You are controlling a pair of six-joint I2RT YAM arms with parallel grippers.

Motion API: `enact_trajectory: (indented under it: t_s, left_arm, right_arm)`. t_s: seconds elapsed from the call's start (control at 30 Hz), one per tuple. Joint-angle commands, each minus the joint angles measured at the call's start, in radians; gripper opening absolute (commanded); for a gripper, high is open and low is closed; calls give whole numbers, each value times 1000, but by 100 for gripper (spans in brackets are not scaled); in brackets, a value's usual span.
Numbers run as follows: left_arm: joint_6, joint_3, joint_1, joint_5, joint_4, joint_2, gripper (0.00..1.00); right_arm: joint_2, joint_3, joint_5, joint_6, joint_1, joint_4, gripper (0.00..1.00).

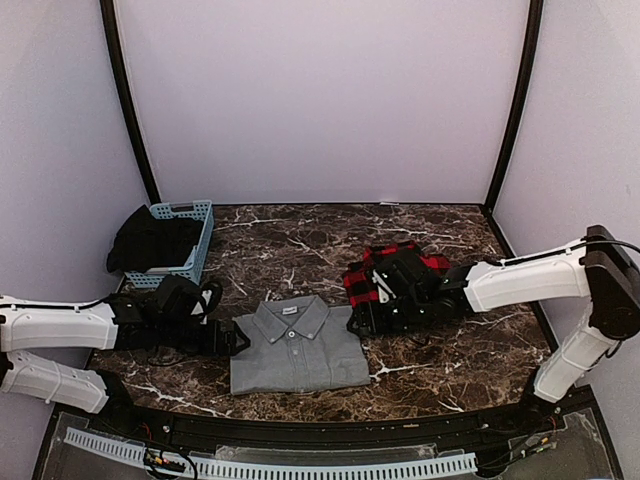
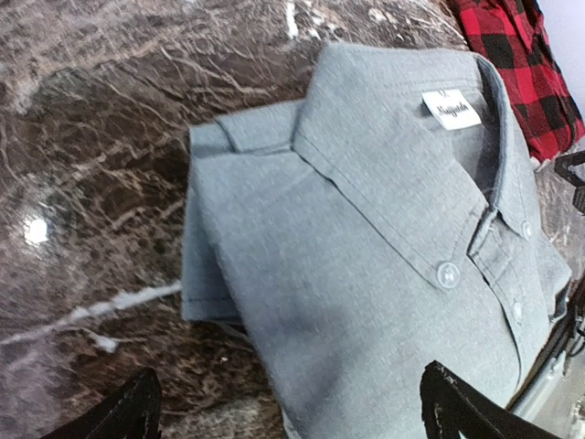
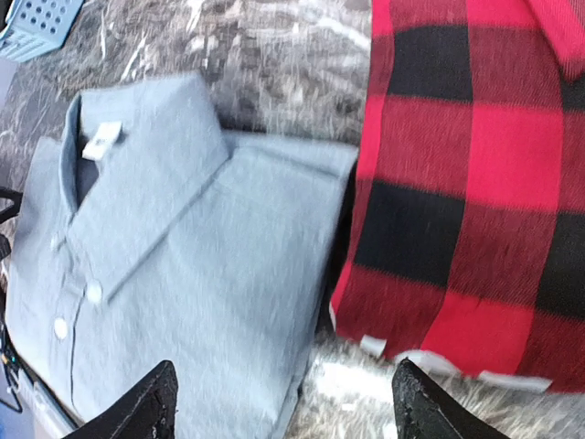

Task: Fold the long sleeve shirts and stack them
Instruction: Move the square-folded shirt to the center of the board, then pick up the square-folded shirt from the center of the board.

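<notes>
Jaws wide beside grey shirt edges

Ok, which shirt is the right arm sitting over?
The red-and-black plaid shirt. The grey shirt lies folded beside it toward the left arm, collar up, with claw fingers over its side edges.

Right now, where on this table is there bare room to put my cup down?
Bare tabletop lies at the back, between the blue basket and the plaid shirt, and at the front right, beside the grey shirt. The middle is crowded: left claw, both shirts, right claw.
</notes>
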Motion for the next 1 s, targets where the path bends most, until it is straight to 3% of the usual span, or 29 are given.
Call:
enact_trajectory:
  t_s: [0.0,0.4,0.6,0.87,0.97]
  left_arm:
    - [-84,-36,2,146,75,-12,97]
    - [-187,-101,57,251,166,38,92]
    - [-245,-167,69,324,304,119,87]
    - [-323,-231,68,403,615,242,52]
    - [-334,-231,68,415,689,261,30]
  right_arm:
    - [-33,-102,-75,98,33,31,75]
    - [40,-191,-218,167,43,235,68]
    - [109,-213,-309,217,43,367,61]
    - [179,-241,-398,267,41,570,48]
    - [187,-247,-425,267,35,648,37]
